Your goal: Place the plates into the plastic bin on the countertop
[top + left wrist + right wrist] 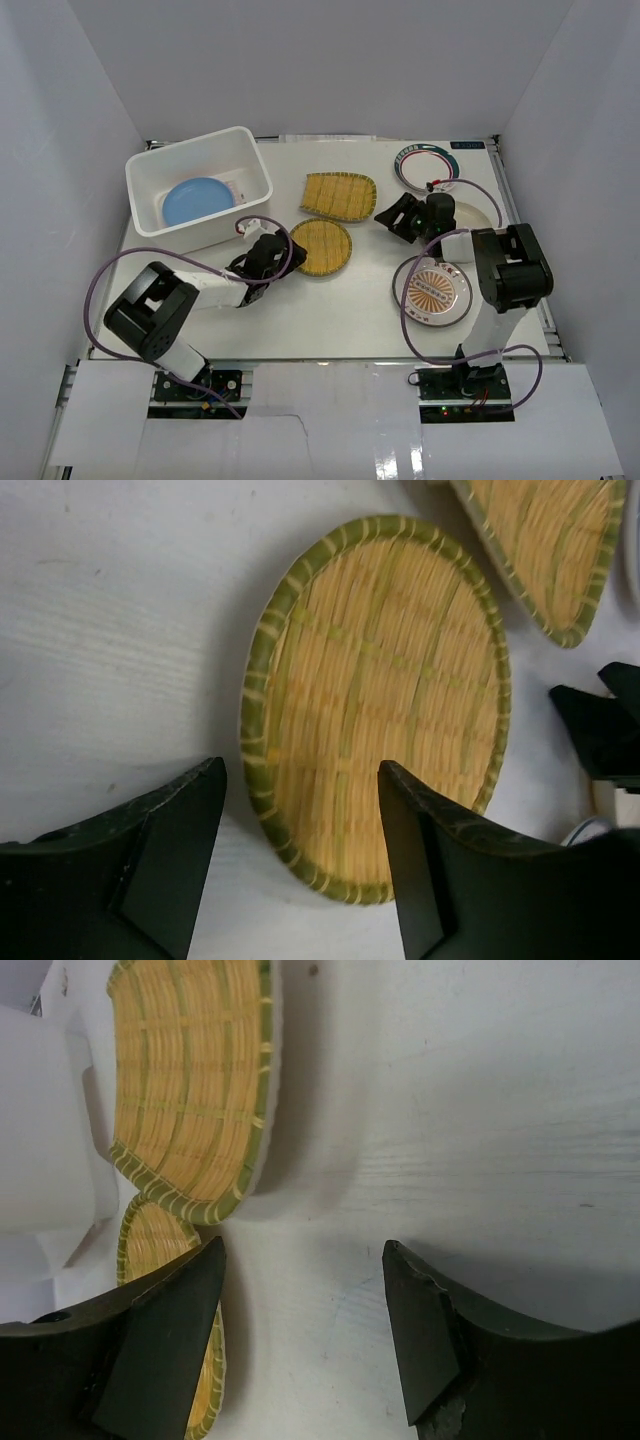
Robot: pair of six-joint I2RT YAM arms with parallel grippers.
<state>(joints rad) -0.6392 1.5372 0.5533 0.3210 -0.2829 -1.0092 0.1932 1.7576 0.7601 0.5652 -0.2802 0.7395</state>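
White table (360,320) with thin dark edge, pale grey walls round it. At far-left corner, white plastic bin (190,147), deep walls, rolled rim, set at a slight angle; flat on its floor, light blue plate (197,200). From near left, left arm (160,310) reaching toward table middle, left jaws spread wide, gripping nothing, tips either side of near rim of round bamboo plate (322,248); contact not clear. From near right, right arm (510,265) bent leftward, right jaws also wide apart and empty, over bare table just right of rounded-square bamboo plate (338,194). Both bamboo plates yellow weave with green bound rim, flat at table centre, nearly touching. Close to right arm's base, plate with orange radial pattern (437,291), pale rim. At far right, white green-rimmed plate (425,165), ring-like from above. Behind right arm, cream plate (484,212), mostly hidden. On far table edge, small teal label (467,145), writing too small to read.
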